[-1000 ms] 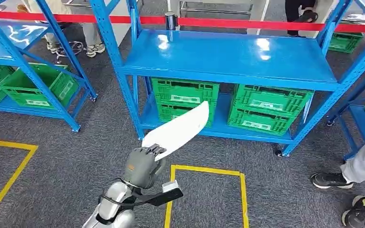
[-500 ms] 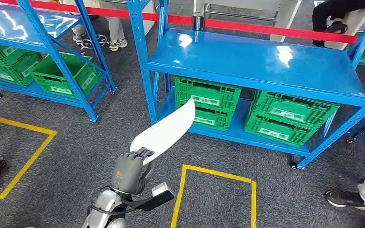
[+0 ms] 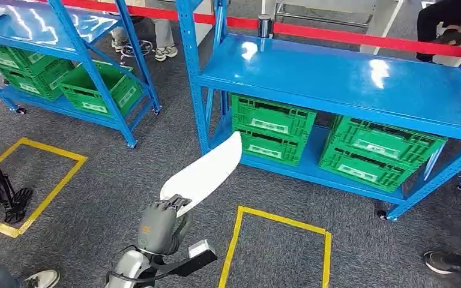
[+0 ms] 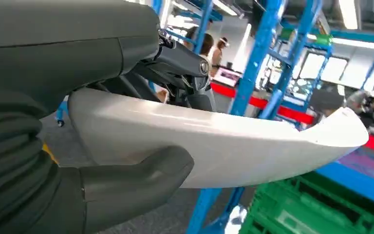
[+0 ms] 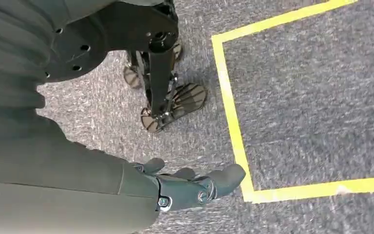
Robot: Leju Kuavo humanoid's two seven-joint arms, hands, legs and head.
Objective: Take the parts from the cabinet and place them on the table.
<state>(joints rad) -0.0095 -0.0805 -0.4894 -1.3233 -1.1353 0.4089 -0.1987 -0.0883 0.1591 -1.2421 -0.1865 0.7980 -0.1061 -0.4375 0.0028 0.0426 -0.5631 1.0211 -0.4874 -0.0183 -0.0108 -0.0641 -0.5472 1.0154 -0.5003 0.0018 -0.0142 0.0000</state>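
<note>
Left robot hand grips white curved part before blue shelf; right robot hand seemingly empty, fingers loose.

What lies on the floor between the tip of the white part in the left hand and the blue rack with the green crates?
No floor shows between them, in the head view: the white part held by the left hand overlaps the blue rack's lower shelf beside the green crates.

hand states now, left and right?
Left robot hand: holding the white part.
Right robot hand: holds nothing, hanging over the floor; open or closed cannot be told.
</note>
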